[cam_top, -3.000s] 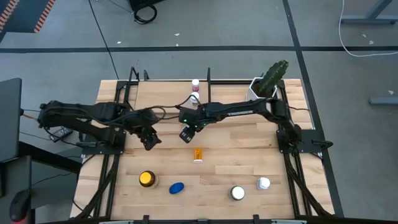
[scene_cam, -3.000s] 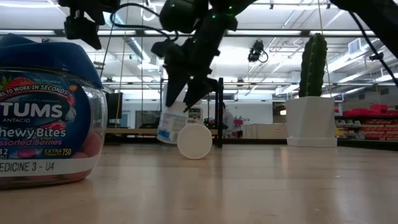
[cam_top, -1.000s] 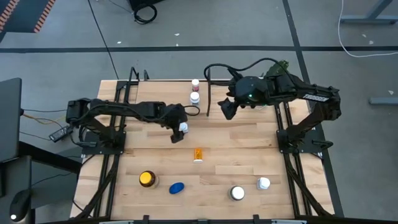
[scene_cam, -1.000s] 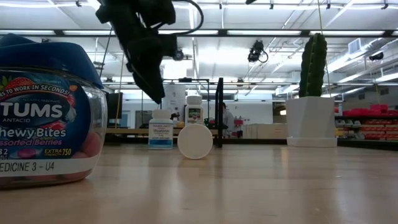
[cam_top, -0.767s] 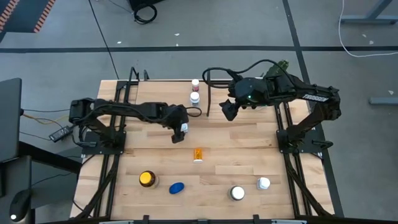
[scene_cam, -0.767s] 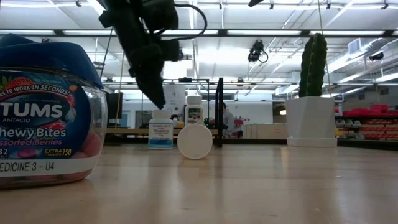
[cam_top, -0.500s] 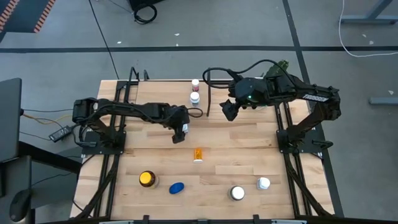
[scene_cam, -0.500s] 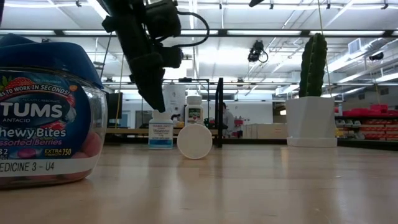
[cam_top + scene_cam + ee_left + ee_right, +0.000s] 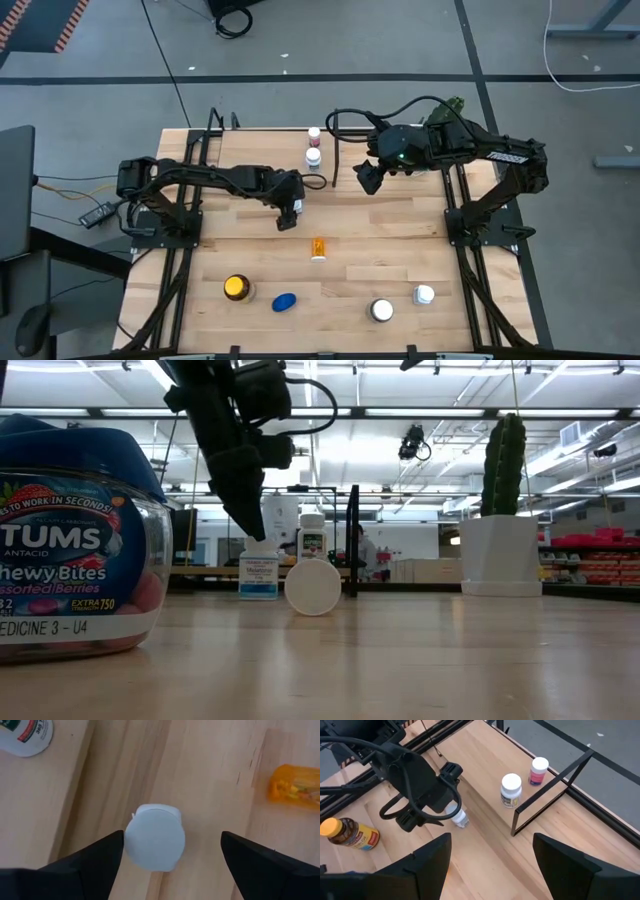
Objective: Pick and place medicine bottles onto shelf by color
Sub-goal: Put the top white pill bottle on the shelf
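My left gripper [image 9: 290, 212] hangs open over a white-capped bottle [image 9: 155, 844] that stands upright on the table just in front of the shelf [image 9: 265, 155]. Its fingers stand on either side of the cap, one close beside it; I cannot tell whether it touches. In the low view the left gripper's fingers [image 9: 245, 510] reach down to this bottle [image 9: 259, 575]. Two white-capped bottles [image 9: 314, 133] [image 9: 313, 156] stand on the shelf panel. My right gripper [image 9: 368, 178] hovers open and holds nothing, right of the shelf's black rods.
A small orange bottle [image 9: 318, 247] lies mid-table. The amber yellow-lidded bottle [image 9: 237, 288], the blue jar [image 9: 285, 302] and two white bottles [image 9: 382, 311] [image 9: 424, 295] sit along the near edge. A potted cactus [image 9: 435, 130] stands at the far right corner.
My left gripper has come down over the white-capped bottle, so its fingers now reach the cap's level. The bottle was tilted before and now stands upright.
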{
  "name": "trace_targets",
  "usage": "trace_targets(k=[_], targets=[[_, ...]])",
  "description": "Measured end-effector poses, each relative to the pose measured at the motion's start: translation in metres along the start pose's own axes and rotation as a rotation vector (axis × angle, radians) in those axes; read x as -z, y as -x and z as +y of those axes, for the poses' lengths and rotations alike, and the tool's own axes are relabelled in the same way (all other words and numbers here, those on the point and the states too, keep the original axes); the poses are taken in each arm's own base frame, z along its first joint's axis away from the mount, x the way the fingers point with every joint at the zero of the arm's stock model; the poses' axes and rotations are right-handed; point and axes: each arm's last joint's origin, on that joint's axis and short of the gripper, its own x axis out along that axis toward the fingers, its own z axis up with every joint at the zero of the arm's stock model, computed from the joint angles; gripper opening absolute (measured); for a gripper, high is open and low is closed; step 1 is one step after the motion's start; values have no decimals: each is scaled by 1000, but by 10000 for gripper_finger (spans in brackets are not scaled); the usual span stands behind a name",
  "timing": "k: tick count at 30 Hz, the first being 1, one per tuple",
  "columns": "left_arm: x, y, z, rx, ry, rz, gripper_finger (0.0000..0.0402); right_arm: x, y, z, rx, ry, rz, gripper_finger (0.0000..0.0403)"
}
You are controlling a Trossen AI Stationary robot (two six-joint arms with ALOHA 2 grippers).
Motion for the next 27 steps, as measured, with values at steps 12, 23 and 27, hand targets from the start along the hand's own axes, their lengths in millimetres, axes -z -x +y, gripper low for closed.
trace_targets(k=[12,23,27], targets=[[1,0,0,-1,-1,6,304,0,0,0,0,0,0,287],[4,0,-2,0,-7,37,302,0,0,0,0,0,0,287],[4,0,-2,0,11,40,302,0,0,0,0,0,0,287]])
